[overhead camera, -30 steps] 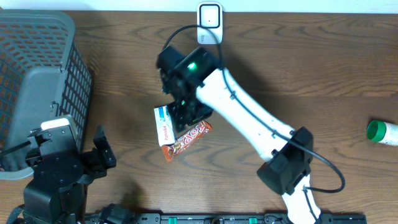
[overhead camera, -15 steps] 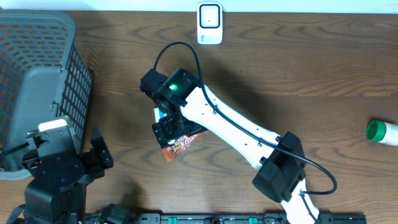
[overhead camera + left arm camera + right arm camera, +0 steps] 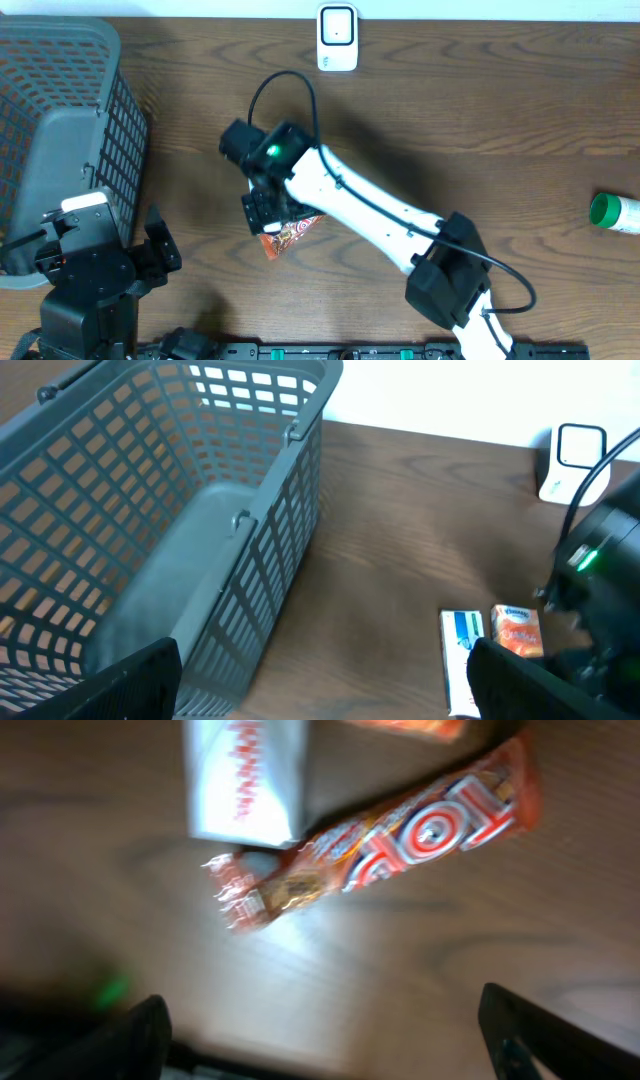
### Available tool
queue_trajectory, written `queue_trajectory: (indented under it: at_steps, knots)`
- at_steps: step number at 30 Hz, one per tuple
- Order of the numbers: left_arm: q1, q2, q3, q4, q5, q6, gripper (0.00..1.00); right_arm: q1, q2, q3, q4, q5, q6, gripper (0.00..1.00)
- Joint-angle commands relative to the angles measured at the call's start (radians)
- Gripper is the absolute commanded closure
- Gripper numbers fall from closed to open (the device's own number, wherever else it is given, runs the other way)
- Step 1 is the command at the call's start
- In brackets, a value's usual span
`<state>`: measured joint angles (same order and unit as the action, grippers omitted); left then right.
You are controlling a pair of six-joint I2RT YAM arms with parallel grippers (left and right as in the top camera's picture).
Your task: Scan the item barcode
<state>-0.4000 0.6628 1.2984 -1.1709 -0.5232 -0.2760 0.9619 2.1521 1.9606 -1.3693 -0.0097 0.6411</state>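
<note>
Since a second ago my right arm has swung down and to the left in the overhead view. Its wrist then sat just below the scanner [image 3: 337, 38] at top centre. Now it hangs over the middle of the table [image 3: 500, 110], and my right gripper [image 3: 264, 212] covers more of the candy bar [image 3: 293, 233] than it did. The bar lies about where it lay, and my left arm has not shifted.

The candy bar [image 3: 400, 840] is a long orange-red wrapper with white and red lettering and crimped ends. It lies flat and slanted on the brown wood, left of centre in the overhead frame. In the right wrist view it runs from centre-left to upper right, with a white packet [image 3: 245, 780] at its upper-left side — touching or overlapping, I cannot tell.

My right gripper [image 3: 320, 1030] is released: its fingers [image 3: 140, 1040] stand wide apart at the bottom corners, empty, with the bar clear of both. My left gripper [image 3: 330, 685] is spread wide too, holding nothing, beside the grey basket [image 3: 290, 510].
</note>
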Motion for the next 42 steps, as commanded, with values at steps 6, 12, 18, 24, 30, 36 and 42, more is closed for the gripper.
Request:
queue_trajectory:
  at_steps: [6, 12, 18, 24, 30, 36, 42]
  knots:
    - [0.004, 0.000, -0.001, -0.005, -0.013, -0.060, 0.09, 0.123, -0.020, -0.190, 0.178, 0.243, -0.049, 0.17]
    - [0.004, 0.000, -0.001, -0.029, -0.013, -0.059, 0.09, 0.157, -0.020, -0.278, 0.288, 0.249, -0.058, 0.11]
    - [0.004, 0.000, -0.001, -0.033, -0.013, -0.059, 0.08, 0.178, -0.019, -0.291, 0.344, 0.340, -0.095, 0.07]
    - [0.004, 0.000, -0.001, -0.036, -0.013, -0.059, 0.09, 0.210, -0.008, -0.291, 0.358, 0.381, -0.108, 0.03]
    - [0.004, 0.000, -0.001, -0.047, -0.013, -0.058, 0.09, 0.220, 0.051, -0.291, 0.360, 0.387, -0.119, 0.04]
    - [0.004, 0.000, -0.001, -0.052, -0.013, -0.059, 0.09, 0.220, 0.094, -0.291, 0.375, 0.387, -0.124, 0.04]
    - [0.004, 0.000, -0.001, -0.056, -0.013, -0.059, 0.09, 0.221, 0.148, -0.291, 0.373, 0.433, -0.160, 0.12]
